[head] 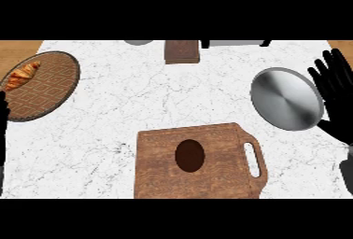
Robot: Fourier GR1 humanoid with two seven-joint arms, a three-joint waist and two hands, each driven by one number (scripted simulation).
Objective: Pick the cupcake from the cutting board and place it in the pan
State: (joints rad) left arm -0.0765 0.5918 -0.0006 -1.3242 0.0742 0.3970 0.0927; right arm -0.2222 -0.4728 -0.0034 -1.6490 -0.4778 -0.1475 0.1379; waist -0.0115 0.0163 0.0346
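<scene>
A dark brown cupcake (189, 154), seen from above as an oval, stands in the middle of the wooden cutting board (162, 179) at the counter's near edge. The board's handle slot points right. The round grey metal pan (285, 98) lies to the upper right of the board. My right hand (335, 91) is open, fingers straight and pointing up, just right of the pan's rim. Only a dark sliver of my left hand (3, 112) shows at the left edge, beside the woven mat.
A round woven mat (45, 86) with a croissant (23, 75) on it lies at the far left. A brown box (182, 51) stands at the back centre, flanked by a grey object (140, 42) and a metal appliance (234, 43).
</scene>
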